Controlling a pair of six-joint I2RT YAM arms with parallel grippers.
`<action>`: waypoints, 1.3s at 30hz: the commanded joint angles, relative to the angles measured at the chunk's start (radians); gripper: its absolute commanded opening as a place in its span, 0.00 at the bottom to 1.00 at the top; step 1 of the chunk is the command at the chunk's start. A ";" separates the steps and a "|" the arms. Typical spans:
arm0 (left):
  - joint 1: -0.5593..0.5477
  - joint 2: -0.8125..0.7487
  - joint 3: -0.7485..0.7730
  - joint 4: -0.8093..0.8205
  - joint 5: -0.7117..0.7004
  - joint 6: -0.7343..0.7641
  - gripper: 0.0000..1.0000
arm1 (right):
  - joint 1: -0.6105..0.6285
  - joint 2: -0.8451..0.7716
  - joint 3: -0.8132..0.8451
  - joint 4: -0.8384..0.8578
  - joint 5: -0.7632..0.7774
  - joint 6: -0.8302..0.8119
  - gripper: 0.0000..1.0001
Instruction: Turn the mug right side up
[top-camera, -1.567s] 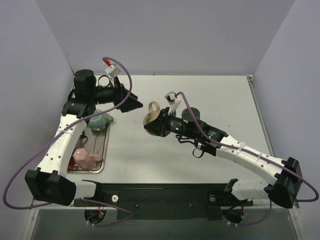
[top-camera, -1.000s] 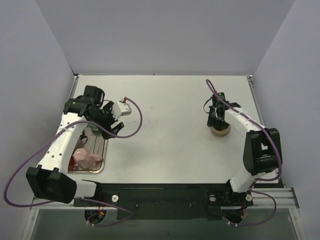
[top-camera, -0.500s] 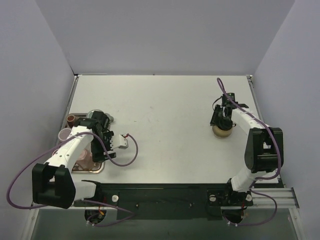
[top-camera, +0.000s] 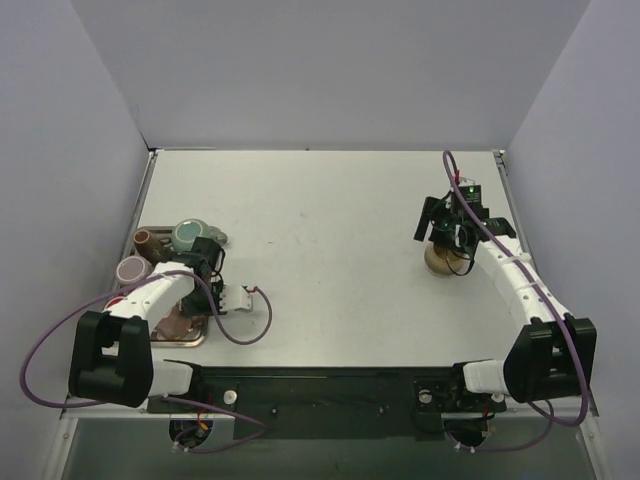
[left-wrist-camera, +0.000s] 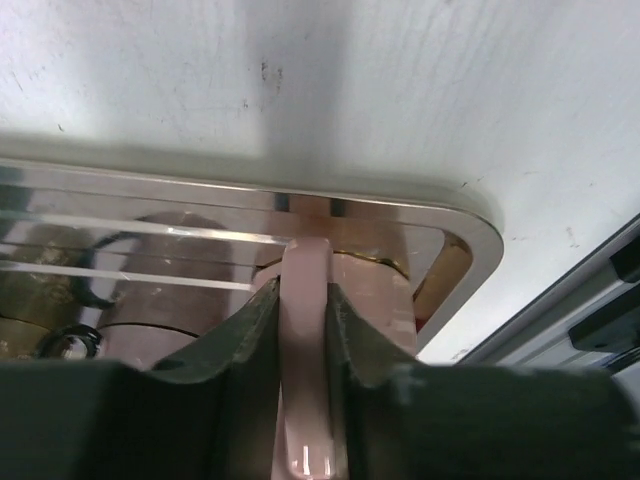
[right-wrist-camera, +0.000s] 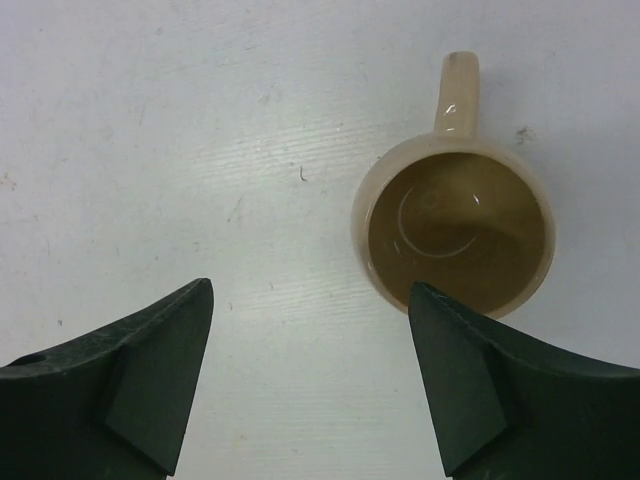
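Just ahead of spread right fingers (right-wrist-camera: 150, 380), upright tan mug (right-wrist-camera: 455, 235); left fingers (left-wrist-camera: 230, 350) tight on pink handle (left-wrist-camera: 305, 400).

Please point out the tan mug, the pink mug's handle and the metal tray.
tan mug (right-wrist-camera: 455, 235): right wrist view, on its inner bottom, mouth facing up.
pink mug (left-wrist-camera: 305, 340): left wrist view, on its handle.
metal tray (left-wrist-camera: 380, 193): left wrist view, on its rim near the rounded corner.

Mug (top-camera: 440, 263) on table (top-camera: 330, 220) R; cups (top-camera: 187, 236) in tray (top-camera: 196, 338) L.
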 joint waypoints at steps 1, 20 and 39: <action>-0.002 0.012 0.053 0.003 -0.018 0.021 0.19 | 0.038 -0.061 0.001 -0.072 0.046 -0.023 0.74; -0.001 -0.013 0.737 -0.058 0.793 -0.814 0.00 | 0.553 -0.408 -0.045 0.127 -0.073 -0.056 0.77; -0.054 -0.106 0.715 0.398 1.244 -1.419 0.00 | 0.850 -0.103 0.002 0.953 -0.385 0.272 0.67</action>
